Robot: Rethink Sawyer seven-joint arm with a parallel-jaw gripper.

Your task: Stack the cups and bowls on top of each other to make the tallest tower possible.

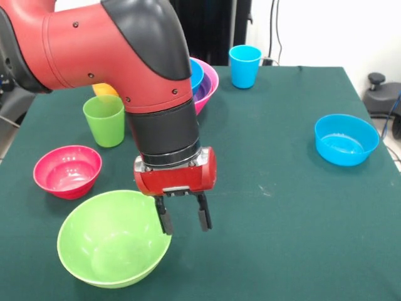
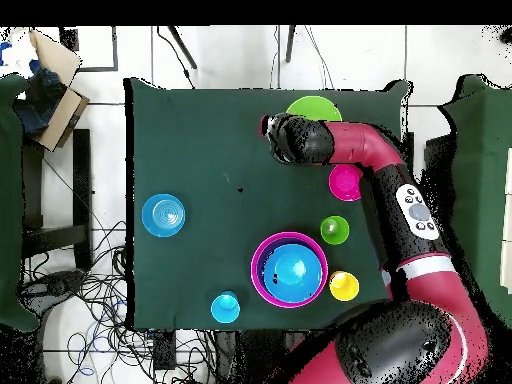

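At the near edge of the tabletop, the light green bowl stands empty. The tool hangs released at its 3 o'clock rim, one finger over the rim, one outside. To the right the cloth is free up to the empty light blue bowl. At 10 o'clock is the empty red-pink bowl, then the green cup. Farther, the pink bowl holds a purple and a blue bowl. The blue cup stands farthest.

Green-clothed table under scattered bowls, cups
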